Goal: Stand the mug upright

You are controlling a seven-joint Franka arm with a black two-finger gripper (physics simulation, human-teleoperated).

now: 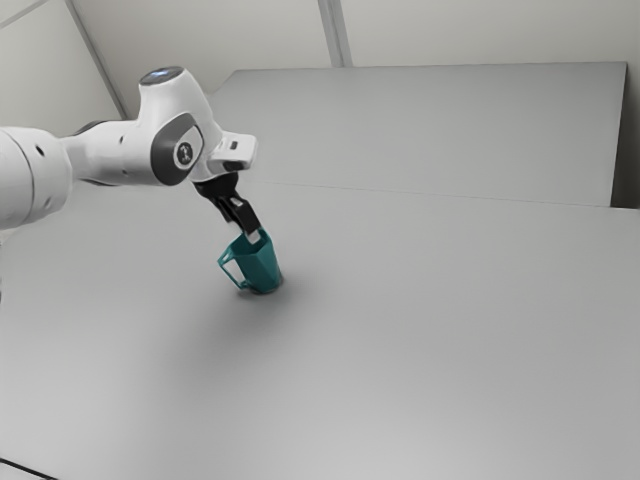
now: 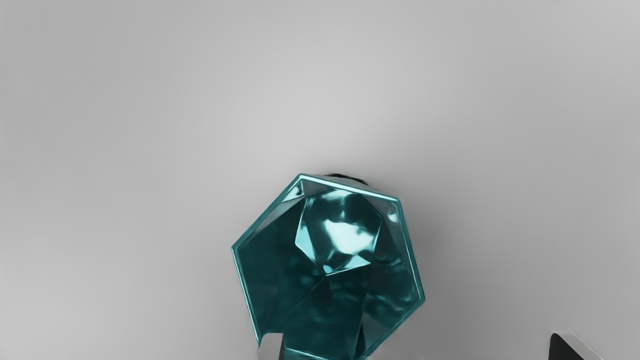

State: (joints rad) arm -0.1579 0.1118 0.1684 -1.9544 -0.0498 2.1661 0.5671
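Smooth matte grey tabletop point(image 1: 430, 330), pale flat wall point(image 1: 480, 30) on the far side, thin black line point(image 1: 28, 469) at the exterior view's near left corner. Teal mug point(image 1: 262, 265), glossy, faceted, six-sided rim, left of center in the exterior view; base down on table, opening up, angular handle point(image 1: 231, 275) toward the exterior view's left. Can't tell if fully level. Black gripper point(image 1: 250, 233) above it, jaws wide apart: one fingertip at the rim, other well outside the mug.
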